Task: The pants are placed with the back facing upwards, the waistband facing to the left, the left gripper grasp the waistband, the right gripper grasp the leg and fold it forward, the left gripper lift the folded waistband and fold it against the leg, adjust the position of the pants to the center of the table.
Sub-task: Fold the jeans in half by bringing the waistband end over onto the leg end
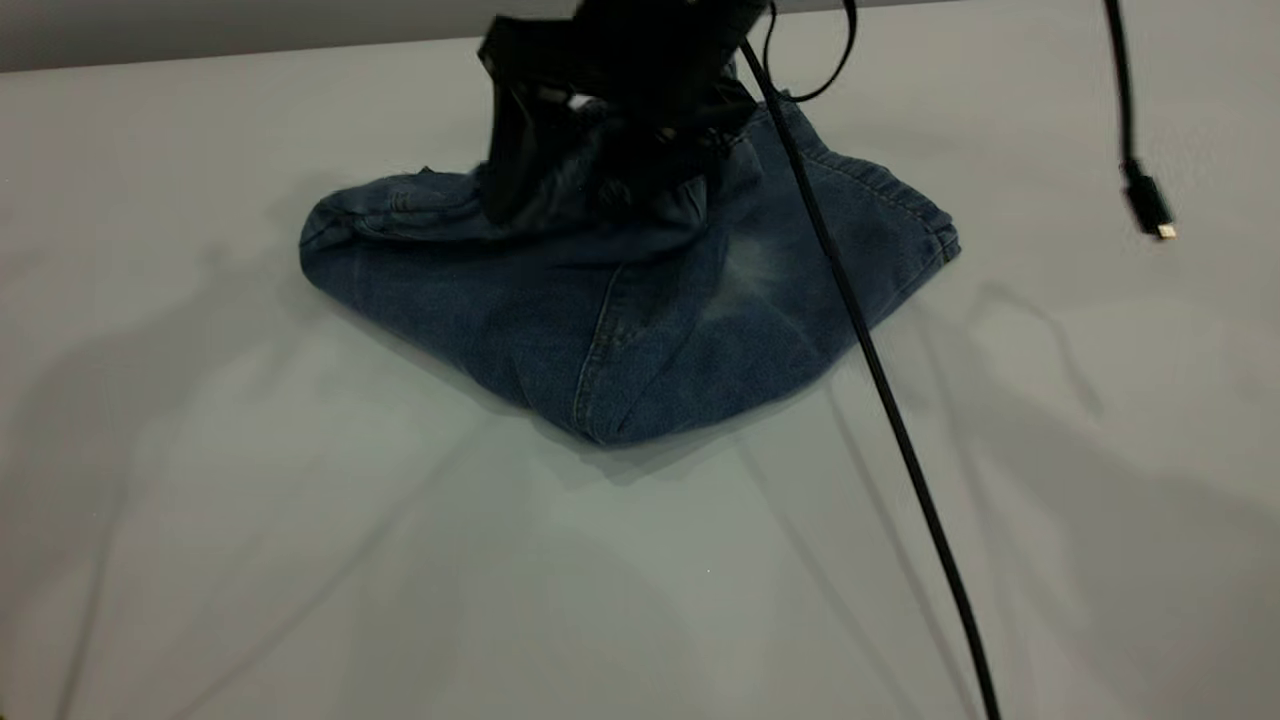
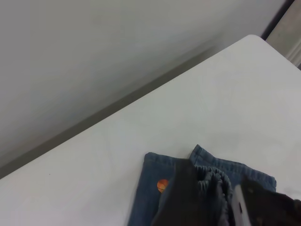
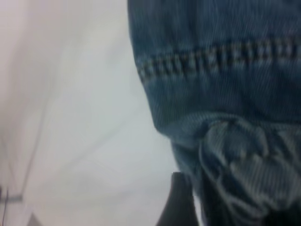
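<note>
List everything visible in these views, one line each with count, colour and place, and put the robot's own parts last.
pants: one, blue washed denim with a pale faded patch, bunched in a folded heap on the far middle of the table.
waistband: one, gathered blue denim, lifted at the top of the heap between gripper fingers.
table: one, white to light grey, under everything.
cable: one, black, running across the pants and down the near right of the table.
cable plug: one, black with a pale tip, hanging at the far right.
gripper: one in the exterior view, black, over the top of the pants; which arm it belongs to is unclear.
</note>
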Motion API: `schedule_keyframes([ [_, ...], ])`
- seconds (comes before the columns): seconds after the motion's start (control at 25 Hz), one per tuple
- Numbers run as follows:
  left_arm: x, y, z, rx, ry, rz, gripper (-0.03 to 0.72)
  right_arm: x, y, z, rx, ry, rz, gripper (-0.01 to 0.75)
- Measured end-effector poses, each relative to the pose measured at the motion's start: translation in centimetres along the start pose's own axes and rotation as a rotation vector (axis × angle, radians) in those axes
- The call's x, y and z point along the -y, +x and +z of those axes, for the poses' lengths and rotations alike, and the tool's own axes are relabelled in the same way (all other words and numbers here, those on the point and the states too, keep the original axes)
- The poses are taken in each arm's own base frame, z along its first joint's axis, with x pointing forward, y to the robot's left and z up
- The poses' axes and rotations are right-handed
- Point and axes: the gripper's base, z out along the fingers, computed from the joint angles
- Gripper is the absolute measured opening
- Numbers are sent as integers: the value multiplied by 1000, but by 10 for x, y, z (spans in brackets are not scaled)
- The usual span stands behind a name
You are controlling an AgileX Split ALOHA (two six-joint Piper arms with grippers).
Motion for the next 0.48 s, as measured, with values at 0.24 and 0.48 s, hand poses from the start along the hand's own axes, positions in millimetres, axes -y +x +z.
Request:
schedule_keyframes([
  [0.24, 1, 1, 0, -14, 15, 1, 549, 7, -23, -1, 260, 53, 25, 515],
  [0.48, 3, 3, 0, -36, 37, 2, 549, 19, -39, -8, 458, 180, -10, 515],
])
